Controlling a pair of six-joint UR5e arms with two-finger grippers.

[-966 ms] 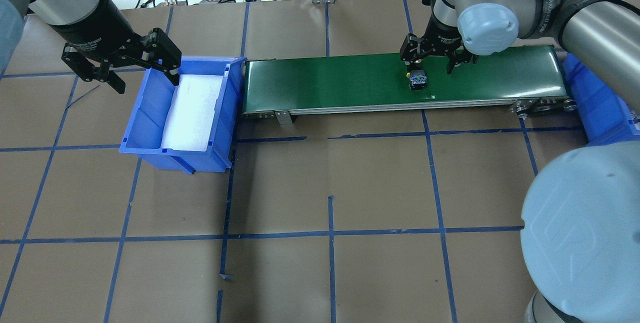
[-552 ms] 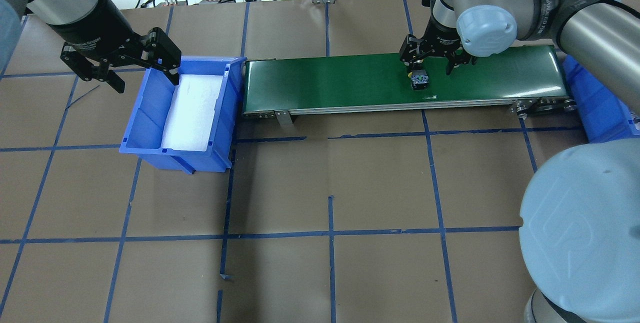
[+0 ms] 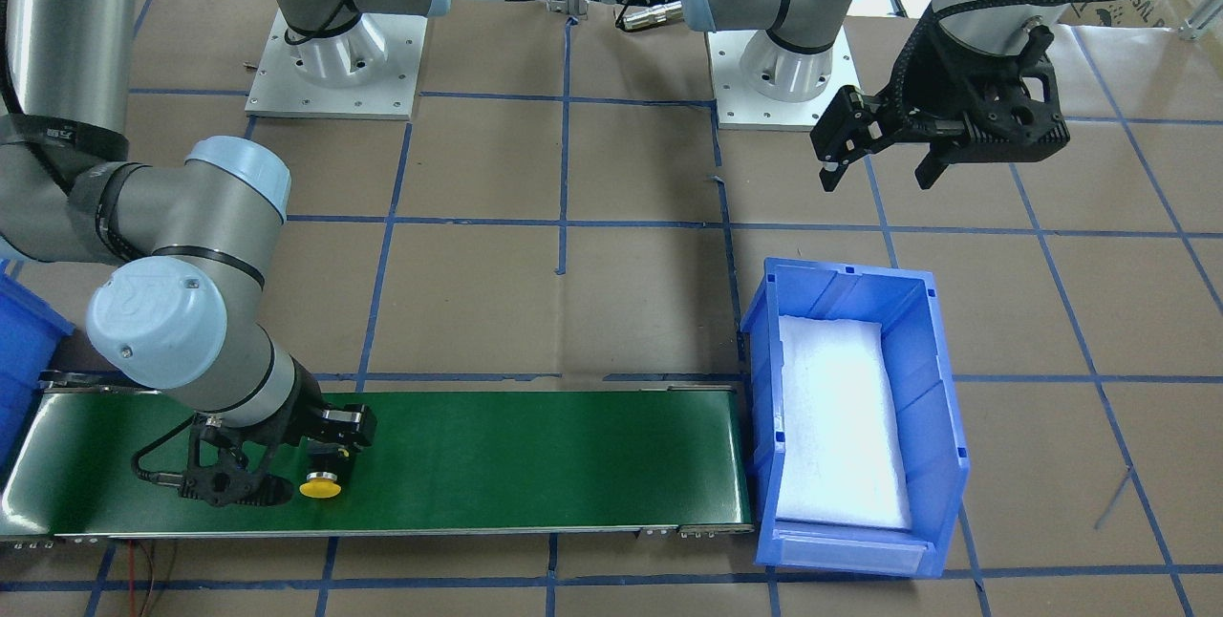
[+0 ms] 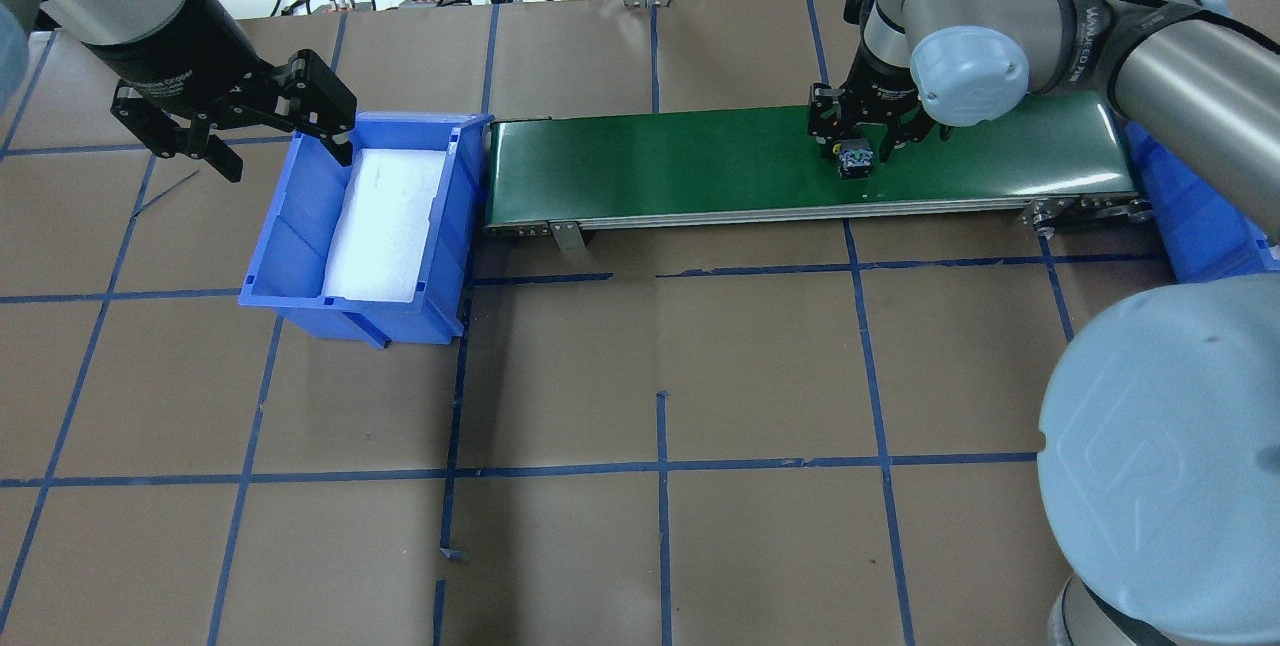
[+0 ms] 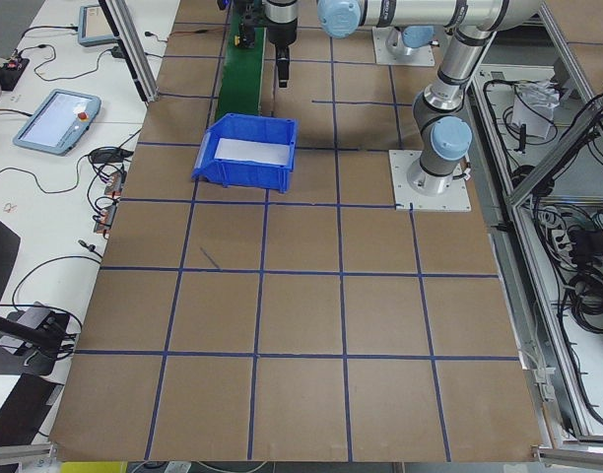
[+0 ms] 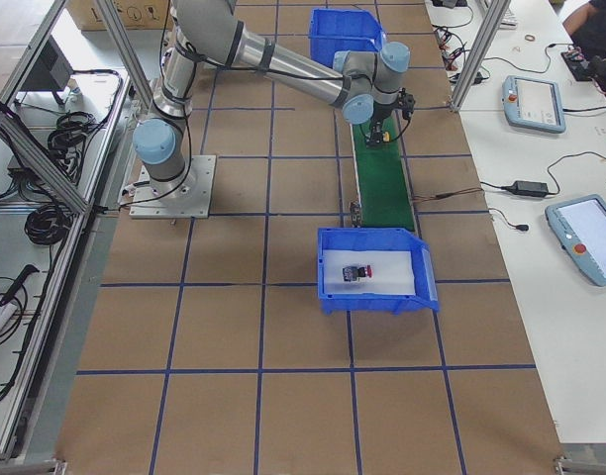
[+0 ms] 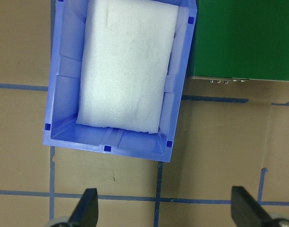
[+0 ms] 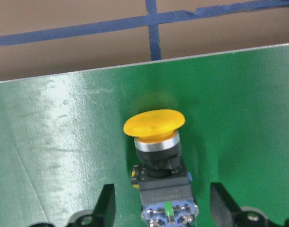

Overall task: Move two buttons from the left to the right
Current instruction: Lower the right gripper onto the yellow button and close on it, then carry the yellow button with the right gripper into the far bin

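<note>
Foam-lined blue bin [image 4: 300,216]; yellow button [image 3: 319,488] on green belt [image 4: 650,166]

In the overhead view, the right claw [image 4: 857,148] now has its fingers drawn in slightly closer on either side of the yellow button [image 4: 856,163], where a second ago they are spread wide. The button sits a little further toward the right of the frame on the green belt [image 4: 650,166]. The left claw [image 4: 284,158], at upper left, is slightly higher and further left than before.
</note>
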